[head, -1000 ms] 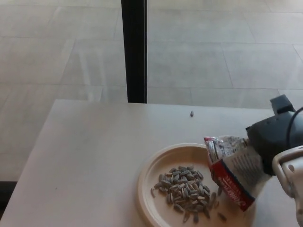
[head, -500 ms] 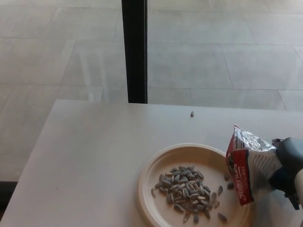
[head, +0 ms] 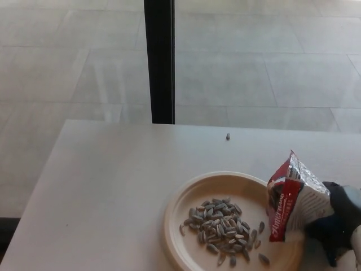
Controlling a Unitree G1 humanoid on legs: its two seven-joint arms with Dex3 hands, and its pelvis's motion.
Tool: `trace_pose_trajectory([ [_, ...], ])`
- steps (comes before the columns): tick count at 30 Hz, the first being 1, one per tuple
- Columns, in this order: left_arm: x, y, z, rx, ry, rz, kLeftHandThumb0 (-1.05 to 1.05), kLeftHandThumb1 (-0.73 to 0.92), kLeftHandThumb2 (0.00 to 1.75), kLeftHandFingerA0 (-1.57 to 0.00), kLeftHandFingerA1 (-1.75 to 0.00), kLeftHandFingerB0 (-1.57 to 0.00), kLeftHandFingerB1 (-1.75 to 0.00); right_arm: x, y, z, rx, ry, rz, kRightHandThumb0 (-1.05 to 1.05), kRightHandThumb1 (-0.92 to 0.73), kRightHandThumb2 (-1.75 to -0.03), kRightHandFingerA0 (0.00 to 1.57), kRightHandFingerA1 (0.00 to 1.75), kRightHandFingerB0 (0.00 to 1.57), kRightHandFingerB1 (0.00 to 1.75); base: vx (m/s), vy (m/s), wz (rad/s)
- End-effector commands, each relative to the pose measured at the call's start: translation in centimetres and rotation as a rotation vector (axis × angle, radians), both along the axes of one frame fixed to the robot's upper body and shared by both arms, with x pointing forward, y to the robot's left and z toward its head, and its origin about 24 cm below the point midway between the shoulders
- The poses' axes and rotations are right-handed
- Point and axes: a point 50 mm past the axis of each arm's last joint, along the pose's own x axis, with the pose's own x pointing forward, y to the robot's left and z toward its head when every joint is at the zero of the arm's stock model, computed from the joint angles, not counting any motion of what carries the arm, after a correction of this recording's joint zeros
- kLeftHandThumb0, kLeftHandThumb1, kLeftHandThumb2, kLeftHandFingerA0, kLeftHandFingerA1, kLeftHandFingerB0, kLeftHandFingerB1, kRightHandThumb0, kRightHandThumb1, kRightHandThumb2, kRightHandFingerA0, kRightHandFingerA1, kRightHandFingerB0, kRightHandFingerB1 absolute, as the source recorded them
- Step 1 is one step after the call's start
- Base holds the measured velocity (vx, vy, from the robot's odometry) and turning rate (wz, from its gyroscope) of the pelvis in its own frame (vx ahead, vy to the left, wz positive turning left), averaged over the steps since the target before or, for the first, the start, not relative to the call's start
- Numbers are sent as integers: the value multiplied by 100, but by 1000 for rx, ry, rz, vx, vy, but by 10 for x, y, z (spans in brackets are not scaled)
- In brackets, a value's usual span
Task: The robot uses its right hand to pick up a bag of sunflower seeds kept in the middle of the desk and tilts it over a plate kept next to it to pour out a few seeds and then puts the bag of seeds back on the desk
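— Where's the bag from where you sit?

— I see the bag of seeds [head: 293,199] just right of the plate [head: 186,203], its red lower edge overlapping the plate's right rim. It stands nearly upright, the silver torn mouth pointing up and a little away from the plate.

— And the hand?

— My right hand [head: 337,226] is at the bag's right side, black fingers clamped on it. Only part of the hand shows, at the frame's right edge. The left hand isn't in my picture.

— Anything on the plate?

— A heap of sunflower seeds [head: 221,228] sits in the plate's middle, with a few strays toward the rim nearest the bag. One lone seed [head: 228,136] lies on the counter [head: 107,186], well beyond the plate's far rim.

— Behind that?

— A dark post [head: 159,59] rises beyond the counter's far edge, against a tiled floor.
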Motion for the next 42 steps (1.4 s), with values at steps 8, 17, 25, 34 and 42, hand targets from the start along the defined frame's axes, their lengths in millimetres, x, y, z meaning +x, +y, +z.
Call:
trace_pose_trajectory([
  [8,-10,4,0,7,15,57,-73,76,63,-45,-61,-46,-45,-41,15,-37,342,20,383,-97,-57,-87,0,0,0,0,0,0,0],
  [17,-15,3,-1,11,32,48,-71,78,63,-43,-59,-44,-45,-39,-13,-28,306,78,349,-102,-62,-99,0,11,0,4,0,0,0],
  [25,-17,4,-1,21,45,59,-70,77,63,-44,-61,-48,-46,-37,-36,-10,289,57,321,-98,-59,-91,0,15,0,0,0,0,0],
  [34,-23,6,1,21,45,69,-72,77,63,-44,-58,-45,-45,-34,-49,12,218,-70,281,-105,-61,-98,0,25,0,5,0,0,0],
  [42,-26,7,2,25,52,76,-73,76,63,-44,-60,-47,-46,-34,-69,41,189,-201,235,-103,-62,-59,0,0,0,0,0,0,0],
])
